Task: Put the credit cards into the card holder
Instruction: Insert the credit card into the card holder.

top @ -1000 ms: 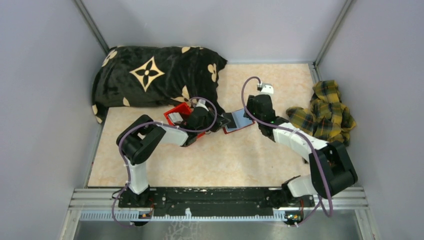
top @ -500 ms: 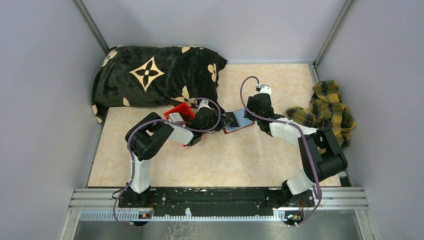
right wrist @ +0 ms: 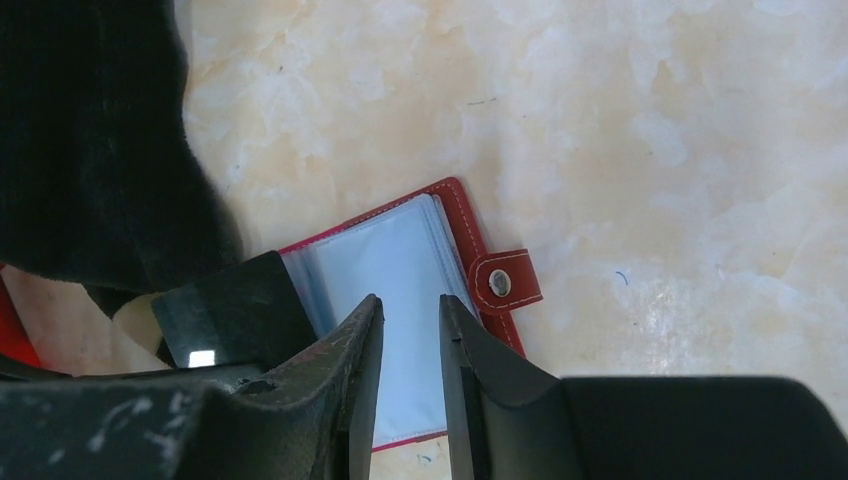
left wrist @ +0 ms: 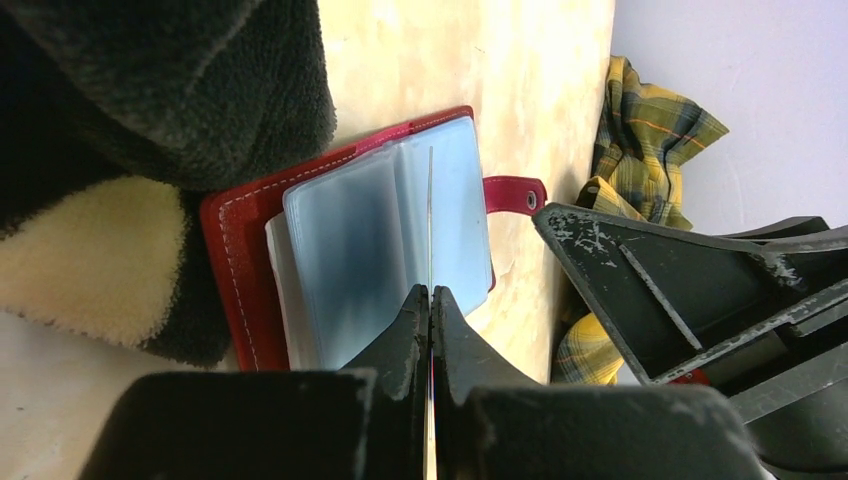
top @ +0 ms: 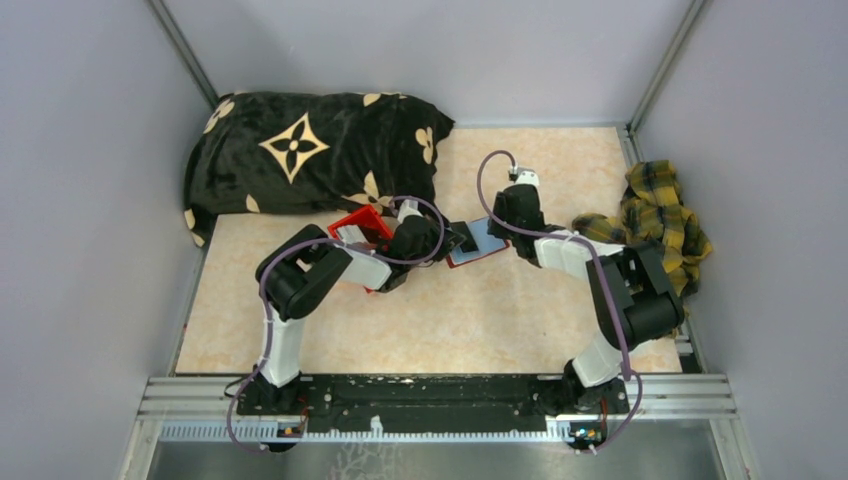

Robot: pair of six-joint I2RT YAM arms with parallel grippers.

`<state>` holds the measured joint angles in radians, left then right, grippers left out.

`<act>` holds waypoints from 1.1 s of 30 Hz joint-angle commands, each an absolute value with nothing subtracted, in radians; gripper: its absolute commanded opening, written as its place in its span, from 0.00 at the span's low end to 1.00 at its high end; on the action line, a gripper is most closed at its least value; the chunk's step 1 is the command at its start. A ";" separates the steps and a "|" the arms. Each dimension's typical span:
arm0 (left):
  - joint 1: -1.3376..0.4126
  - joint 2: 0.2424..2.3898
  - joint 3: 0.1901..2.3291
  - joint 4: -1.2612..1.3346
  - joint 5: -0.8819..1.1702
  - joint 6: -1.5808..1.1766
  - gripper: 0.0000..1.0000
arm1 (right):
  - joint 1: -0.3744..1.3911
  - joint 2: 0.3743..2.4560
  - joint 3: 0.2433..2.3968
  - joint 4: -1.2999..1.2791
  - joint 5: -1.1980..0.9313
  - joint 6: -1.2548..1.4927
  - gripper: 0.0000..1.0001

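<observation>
Where the two arms meet at the middle of the counter, the card holder is laid open flat. Its red cover is turned down and its pale blue-grey sleeves are turned up. The snap tab is stretched out on the side toward the plaid cloth. What the sleeves contain cannot be made out through the cloudy plastic.

A single credit card is seen edge-on as a thin line. It is pinched between the fully closed fingers of the left tool, and its free end reaches over the sleeves near the fold. Whether it has entered a pocket cannot be told.

The right tool is held over the tab-side sleeves, its fingers parted by only a narrow gap with nothing gripped between them. Contact with the plastic cannot be judged. In the right wrist view the holder's other half is partly covered by the left tool.

A red bin is largely hidden behind the left arm. Something pale grey is seen in it but cannot be identified. The black patterned pillow lies close beside the holder and the bin.
</observation>
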<state>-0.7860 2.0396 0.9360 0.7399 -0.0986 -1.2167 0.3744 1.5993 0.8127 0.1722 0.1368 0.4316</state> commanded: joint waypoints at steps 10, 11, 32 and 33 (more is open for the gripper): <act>-0.801 2.071 0.986 0.696 -0.141 -1.182 0.00 | 0.362 1.679 0.876 0.219 0.116 0.438 0.27; -0.801 2.072 0.988 0.693 -0.141 -1.181 0.00 | 0.361 1.684 0.876 0.218 0.116 0.437 0.27; -0.823 2.113 0.997 0.715 -0.174 -1.287 0.00 | 0.347 1.739 0.882 0.179 0.123 0.452 0.22; -0.824 2.113 0.991 0.724 -0.175 -1.300 0.00 | 0.346 1.740 0.882 0.177 0.123 0.454 0.22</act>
<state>-0.8108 2.0945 1.0000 0.6945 -0.1493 -1.2484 0.3569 1.7283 0.8536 0.1791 0.1211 0.4442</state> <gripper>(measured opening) 0.008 0.224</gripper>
